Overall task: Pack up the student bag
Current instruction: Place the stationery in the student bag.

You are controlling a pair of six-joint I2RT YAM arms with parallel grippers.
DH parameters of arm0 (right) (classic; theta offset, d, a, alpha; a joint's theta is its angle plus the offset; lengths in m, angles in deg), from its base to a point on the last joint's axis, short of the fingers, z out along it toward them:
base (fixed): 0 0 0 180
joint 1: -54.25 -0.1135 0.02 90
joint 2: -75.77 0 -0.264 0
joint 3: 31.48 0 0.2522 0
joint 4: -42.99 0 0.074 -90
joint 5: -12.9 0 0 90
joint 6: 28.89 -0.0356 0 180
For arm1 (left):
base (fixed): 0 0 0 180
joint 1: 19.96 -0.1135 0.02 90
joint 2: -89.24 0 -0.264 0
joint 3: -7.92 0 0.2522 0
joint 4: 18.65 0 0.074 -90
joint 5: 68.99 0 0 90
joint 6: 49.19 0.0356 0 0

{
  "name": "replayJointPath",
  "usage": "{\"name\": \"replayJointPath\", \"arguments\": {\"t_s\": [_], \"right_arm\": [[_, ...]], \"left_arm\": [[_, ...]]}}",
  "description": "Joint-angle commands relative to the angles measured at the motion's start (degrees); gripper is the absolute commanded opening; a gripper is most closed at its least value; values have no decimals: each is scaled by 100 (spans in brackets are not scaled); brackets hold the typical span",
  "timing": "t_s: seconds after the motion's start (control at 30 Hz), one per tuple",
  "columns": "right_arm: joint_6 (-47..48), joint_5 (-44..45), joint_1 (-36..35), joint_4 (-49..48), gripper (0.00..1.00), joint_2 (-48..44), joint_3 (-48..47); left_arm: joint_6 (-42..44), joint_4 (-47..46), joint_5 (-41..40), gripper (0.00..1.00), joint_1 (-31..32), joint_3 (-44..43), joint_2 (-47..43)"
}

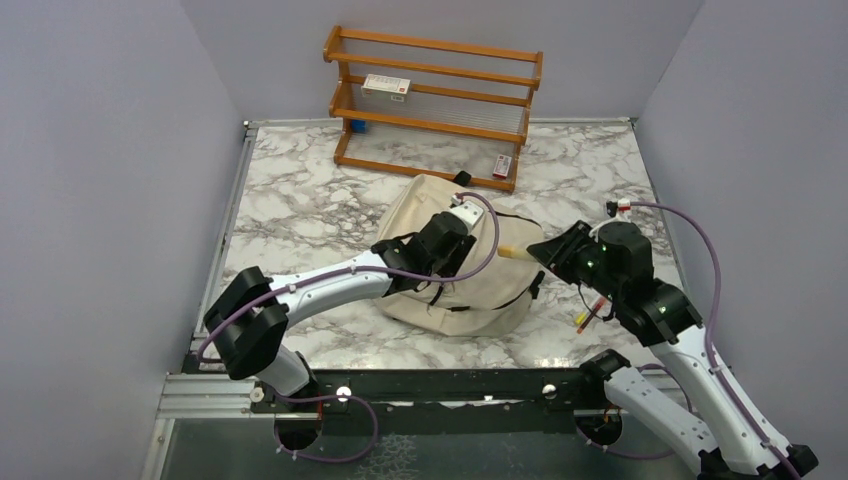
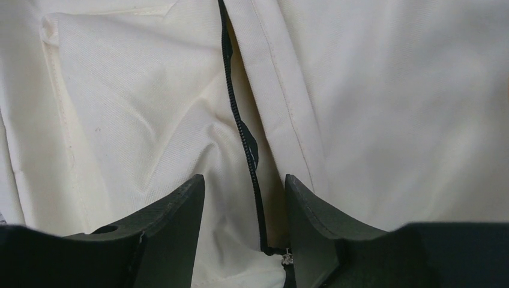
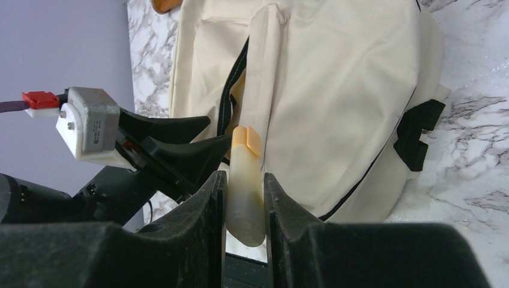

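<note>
The student bag (image 1: pixel 497 285), a cream fabric backpack with black straps, lies mid-table. My left gripper (image 1: pixel 462 240) is down on top of it. In the left wrist view its jaws (image 2: pixel 245 180) stand open over the bag's fabric (image 2: pixel 390 90), with the black zipper (image 2: pixel 239 120) running between the fingers. My right gripper (image 1: pixel 535 252) hovers at the bag's right side, shut on a whitish tube (image 3: pixel 243 156) with an orange cap (image 3: pixel 246 137). The cap end points at the zipper opening of the bag (image 3: pixel 342 90), close to the left gripper's fingers (image 3: pixel 198 123).
A wooden rack (image 1: pixel 435 100) stands at the back, holding a white box (image 1: pixel 387 87), a blue item (image 1: pixel 357 126) and a small card (image 1: pixel 502 165). Pens (image 1: pixel 590 312) lie by the right arm. Grey walls close in both sides.
</note>
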Motion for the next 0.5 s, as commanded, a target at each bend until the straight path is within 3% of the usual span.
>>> {"name": "replayJointPath", "arguments": {"t_s": [0.0, 0.17, 0.33, 0.47], "right_arm": [[-166, 30, 22, -232, 1, 47, 45], [-669, -227, 21, -365, 0, 214, 157], [-1296, -469, 21, -772, 1, 281, 489], [-1632, -664, 22, -1076, 1, 624, 585]], "left_arm": [[148, 146, -517, 50, 8, -240, 205], [210, 223, -570, 31, 9, -285, 295], [173, 249, -551, 0, 9, -307, 227], [84, 243, -481, 0, 9, -341, 79]]}}
